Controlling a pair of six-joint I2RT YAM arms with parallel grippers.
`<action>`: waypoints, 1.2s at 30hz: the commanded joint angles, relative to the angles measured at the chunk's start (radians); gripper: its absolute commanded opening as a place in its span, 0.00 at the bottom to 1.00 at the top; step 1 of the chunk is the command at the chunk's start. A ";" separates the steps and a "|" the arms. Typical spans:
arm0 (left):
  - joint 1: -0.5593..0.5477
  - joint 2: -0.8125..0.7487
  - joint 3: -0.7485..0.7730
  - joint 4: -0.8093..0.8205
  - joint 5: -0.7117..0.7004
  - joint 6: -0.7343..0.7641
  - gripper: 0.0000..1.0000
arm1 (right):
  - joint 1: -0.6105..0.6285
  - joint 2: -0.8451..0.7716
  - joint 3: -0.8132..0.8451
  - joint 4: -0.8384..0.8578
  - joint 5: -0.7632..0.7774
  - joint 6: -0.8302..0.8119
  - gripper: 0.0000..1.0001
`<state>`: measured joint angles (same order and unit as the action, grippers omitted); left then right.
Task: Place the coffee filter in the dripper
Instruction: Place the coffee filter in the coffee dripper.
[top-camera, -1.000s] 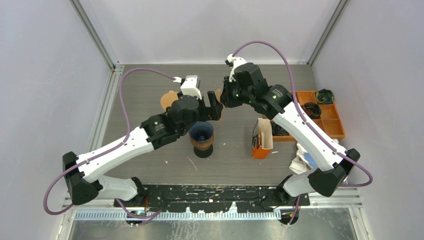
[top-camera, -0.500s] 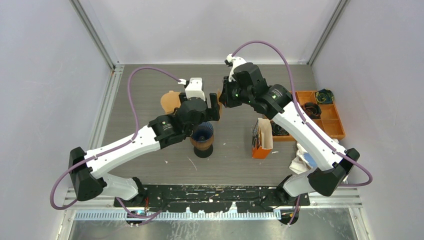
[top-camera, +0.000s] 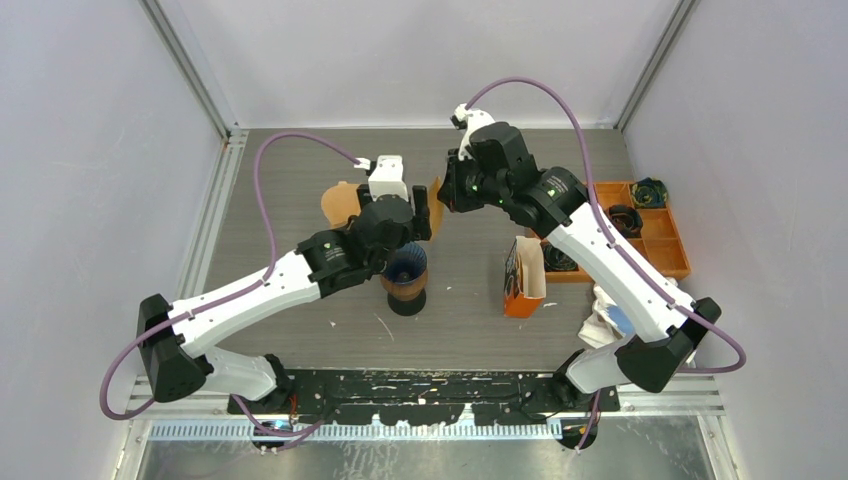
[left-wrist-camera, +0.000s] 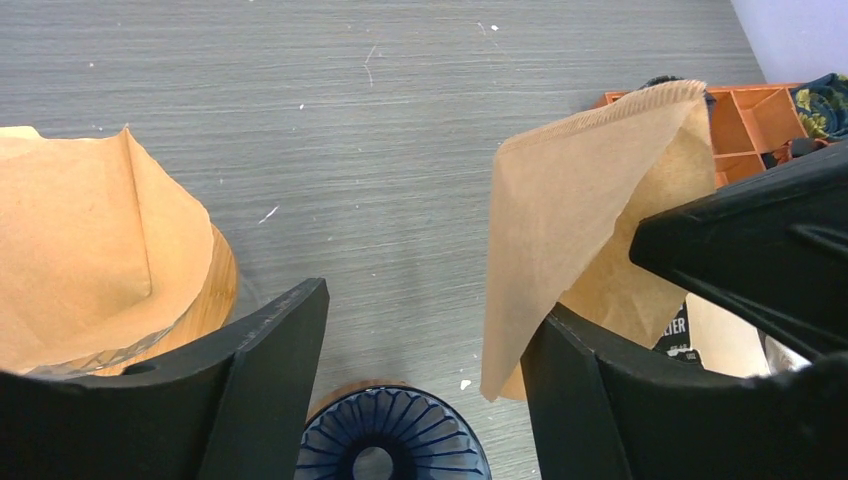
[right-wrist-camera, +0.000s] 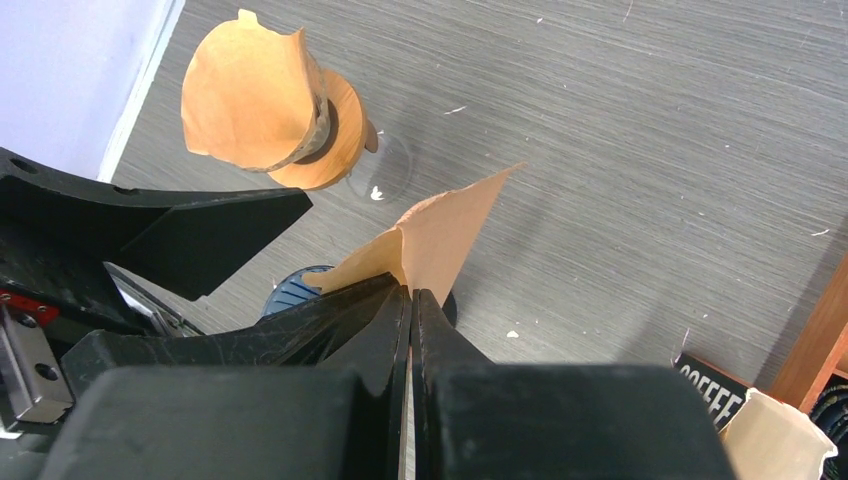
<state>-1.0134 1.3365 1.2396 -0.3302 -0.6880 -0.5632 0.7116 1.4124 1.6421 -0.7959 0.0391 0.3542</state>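
Observation:
My right gripper (right-wrist-camera: 411, 295) is shut on a brown paper coffee filter (right-wrist-camera: 440, 235), holding it in the air behind the dripper. The dripper (top-camera: 404, 268) is a dark blue ribbed cone on a wooden stand, with nothing in it (left-wrist-camera: 390, 440). My left gripper (left-wrist-camera: 425, 340) hangs open above the dripper's far rim. The filter (left-wrist-camera: 580, 200) hangs just inside its right finger (left-wrist-camera: 600, 400), with its lower corner between the fingers. From above, the two grippers meet at the filter (top-camera: 435, 195).
A second wooden dripper stand with a filter in it (top-camera: 340, 203) stands at the back left. An orange coffee-filter pack (top-camera: 523, 278) stands right of the dripper. An orange tray (top-camera: 668, 262) with small parts and a crumpled cloth (top-camera: 605, 310) lie at the right.
My left gripper has turned a little but barely shifted, and its fingers have narrowed somewhat. The right gripper with the filter has barely moved.

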 joint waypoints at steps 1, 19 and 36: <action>-0.004 -0.016 0.036 0.015 -0.031 0.014 0.67 | 0.005 -0.023 0.054 0.013 -0.008 -0.004 0.01; -0.004 -0.060 0.020 0.006 0.055 -0.018 0.00 | 0.005 -0.021 0.064 -0.030 -0.029 -0.012 0.04; 0.007 0.019 0.231 -0.327 0.036 -0.345 0.00 | 0.032 -0.054 -0.015 0.062 0.028 0.000 0.42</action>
<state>-1.0134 1.3331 1.4055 -0.5858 -0.6346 -0.8066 0.7273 1.4086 1.6524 -0.8249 0.0368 0.3439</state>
